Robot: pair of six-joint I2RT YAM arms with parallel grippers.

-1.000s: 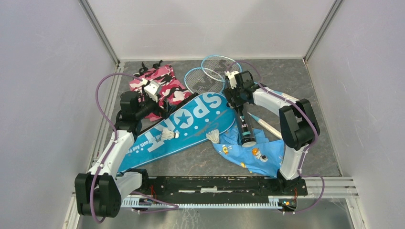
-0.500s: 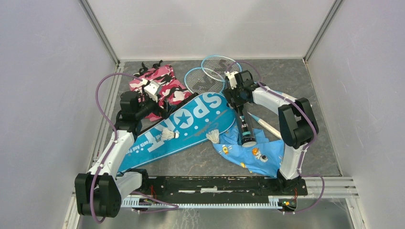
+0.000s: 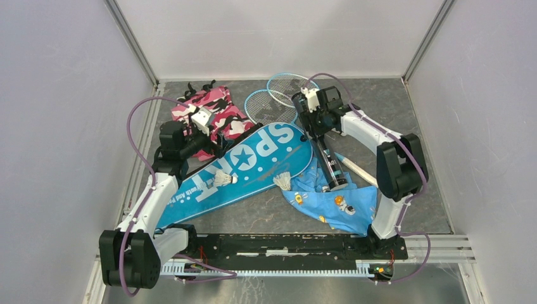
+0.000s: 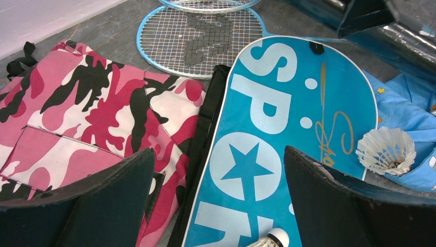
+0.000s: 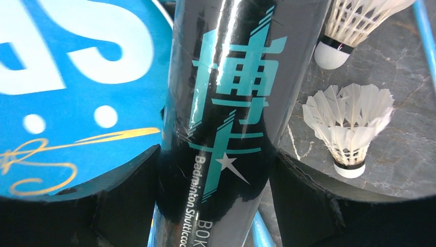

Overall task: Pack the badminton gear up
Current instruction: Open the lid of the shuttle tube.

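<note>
My right gripper (image 3: 315, 122) is shut on the black shuttlecock tube (image 3: 332, 166), gripping it near its middle; the tube slants toward the near right over the blue cartoon cloth. In the right wrist view the fingers (image 5: 126, 193) clamp both sides of the tube (image 5: 231, 77). The blue SPORT cover (image 3: 244, 168) lies in the middle with one white shuttlecock (image 3: 225, 178) on it and another at its edge. Two more shuttlecocks (image 5: 348, 128) lie on the table by the tube. Two light-blue racquets (image 3: 272, 104) lie at the back. My left gripper (image 3: 215, 130) is open and empty above the cover's edge (image 4: 288, 128).
The pink camouflage bag (image 3: 206, 107) lies at the back left, partly under my left gripper, and shows in the left wrist view (image 4: 92, 103). The blue cartoon-print cloth (image 3: 345, 206) lies at the near right. A white racquet handle (image 3: 356, 168) sticks out beside the tube. Walls close in on three sides.
My right gripper has risen slightly and turned; the tube's near end has swung to the right. The left arm has not moved.
</note>
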